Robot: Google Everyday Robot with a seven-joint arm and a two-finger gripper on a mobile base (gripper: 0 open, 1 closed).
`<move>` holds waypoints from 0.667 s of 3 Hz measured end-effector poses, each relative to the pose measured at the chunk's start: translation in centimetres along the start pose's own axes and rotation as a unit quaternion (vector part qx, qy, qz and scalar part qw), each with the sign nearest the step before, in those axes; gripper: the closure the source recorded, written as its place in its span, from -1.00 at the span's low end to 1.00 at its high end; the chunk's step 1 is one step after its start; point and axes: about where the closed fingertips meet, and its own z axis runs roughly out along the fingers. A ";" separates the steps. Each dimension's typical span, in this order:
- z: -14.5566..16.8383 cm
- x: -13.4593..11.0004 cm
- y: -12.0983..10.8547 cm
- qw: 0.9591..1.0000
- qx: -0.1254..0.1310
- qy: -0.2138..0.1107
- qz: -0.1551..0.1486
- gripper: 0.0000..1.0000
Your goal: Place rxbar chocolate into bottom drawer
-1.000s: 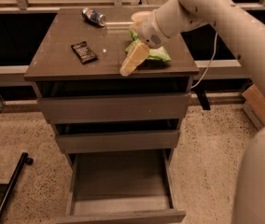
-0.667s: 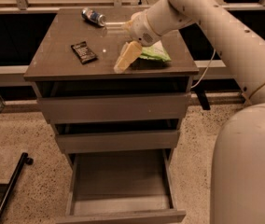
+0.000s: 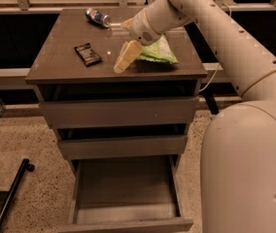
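Cream pincer (image 3: 122, 65) over cabinet top (image 3: 60, 64), apart frm rxbar chocolate (image 3: 87, 54); spread wide.

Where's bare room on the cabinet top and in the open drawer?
Bottom drawer floor: bare throughout. Cabinet top: free at the left-front corner, and between rxbar chocolate and can. Crowded right of centre: hand beside green bag.

rxbar chocolate (image 3: 88, 54): black wrapper, lying flat on cabinet top, left side (slightly skewed). bottom drawer (image 3: 128, 186): pulled open, grey floor showing. gripper (image 3: 121, 66): right of bar, apart.
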 end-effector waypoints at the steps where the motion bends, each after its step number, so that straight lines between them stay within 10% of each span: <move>1: 1.3 0.1 -0.2 1.000 0.007 -0.004 0.012 -1.00; 2: 4.0 -1.1 -1.9 0.999 0.026 -0.033 0.019 -1.00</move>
